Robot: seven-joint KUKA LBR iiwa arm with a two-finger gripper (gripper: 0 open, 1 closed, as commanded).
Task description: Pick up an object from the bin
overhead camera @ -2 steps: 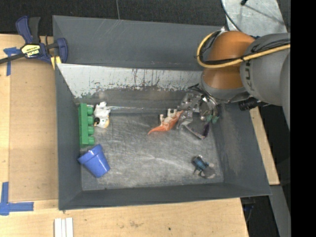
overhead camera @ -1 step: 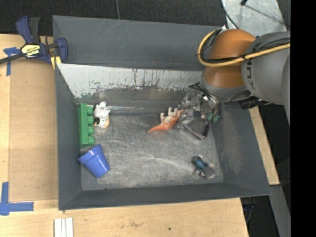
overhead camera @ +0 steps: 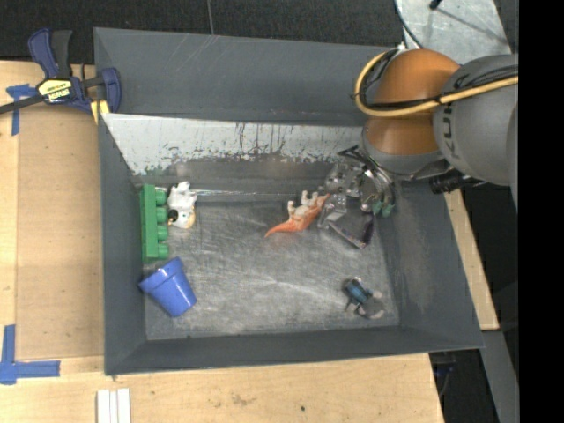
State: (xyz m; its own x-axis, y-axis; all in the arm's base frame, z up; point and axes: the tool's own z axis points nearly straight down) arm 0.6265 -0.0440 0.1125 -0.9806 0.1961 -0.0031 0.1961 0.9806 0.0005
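My gripper (overhead camera: 351, 211) hangs low over the bin's right middle, under the arm's orange cover. Just to its left lies an orange and white toy animal (overhead camera: 298, 217), stretched out slantwise, its upper end close to the gripper or touching it; I cannot tell which. A small blue and grey toy (overhead camera: 361, 296) lies on the floor below the gripper, near the front right corner and apart from it.
Along the left wall stands a green toy brick (overhead camera: 154, 222), with a small white and black figure (overhead camera: 182, 204) beside its top end. A blue cup (overhead camera: 169, 287) lies tipped in the front left corner. The arm comes in over the right rim.
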